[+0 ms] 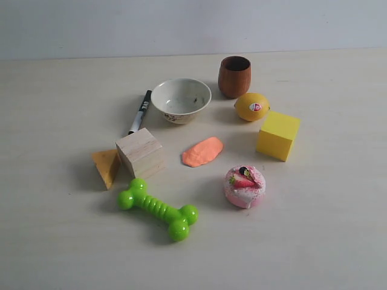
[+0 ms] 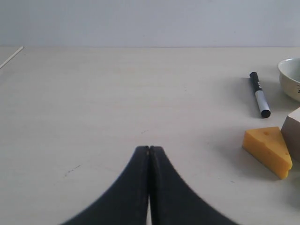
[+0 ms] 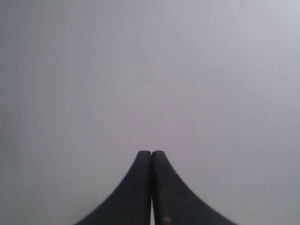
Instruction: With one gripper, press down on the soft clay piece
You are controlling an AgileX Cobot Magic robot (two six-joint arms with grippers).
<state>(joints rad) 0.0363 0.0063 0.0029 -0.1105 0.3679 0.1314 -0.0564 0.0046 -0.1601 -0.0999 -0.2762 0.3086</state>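
Observation:
The soft clay piece (image 1: 202,151) lies flat on the table in the exterior view, a smooth salmon-orange oval between the wooden cube and the pink cake toy. Neither arm shows in that view. My left gripper (image 2: 149,149) is shut with nothing held, low over bare table, well away from the clay, which its camera does not show. My right gripper (image 3: 151,153) is also shut and empty, facing only a plain grey surface.
Around the clay stand a white bowl (image 1: 181,100), brown cup (image 1: 234,76), lemon (image 1: 251,106), yellow cube (image 1: 278,135), pink cake toy (image 1: 244,186), green bone toy (image 1: 157,208), wooden cube (image 1: 139,152), tan-orange wedge (image 1: 106,167) and marker (image 1: 140,112). The left wrist view shows the wedge (image 2: 268,150) and marker (image 2: 259,94).

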